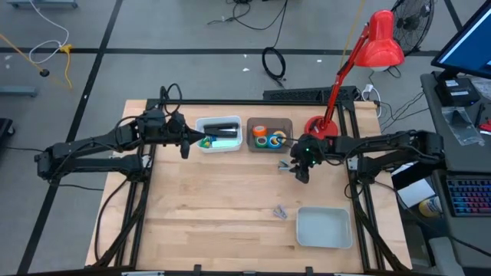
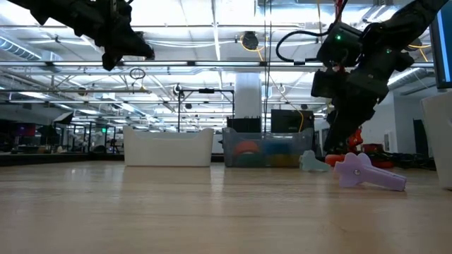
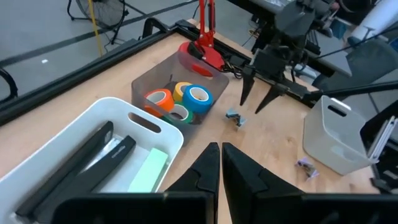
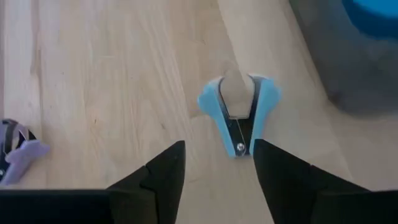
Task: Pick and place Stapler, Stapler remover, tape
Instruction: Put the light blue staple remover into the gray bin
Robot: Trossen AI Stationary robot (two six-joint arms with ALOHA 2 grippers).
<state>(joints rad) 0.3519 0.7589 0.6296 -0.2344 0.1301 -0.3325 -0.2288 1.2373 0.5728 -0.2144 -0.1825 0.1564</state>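
A blue stapler remover [image 4: 239, 115] lies flat on the wood just beside the grey bin [image 3: 152, 78]. My right gripper [image 4: 217, 171] hovers over it, open and pointing down, touching nothing; the left wrist view shows it too [image 3: 260, 102]. A purple stapler remover [image 1: 280, 212] lies nearer the table's front. The grey bin holds the orange [image 3: 158, 99], yellow [image 3: 182, 89], blue [image 3: 197, 96] and green [image 3: 178, 113] tape rolls. Black staplers [image 3: 81, 163] lie in the white bin [image 1: 219, 135]. My left gripper [image 3: 221, 163] hangs shut and empty above that bin's near left corner.
A deep grey-white bin [image 1: 324, 228] sits near the table's front right. A red desk lamp [image 1: 360, 57] stands at the far right corner, its base just behind my right arm. Bare wood spreads across the middle and near left of the table [image 1: 207, 207].
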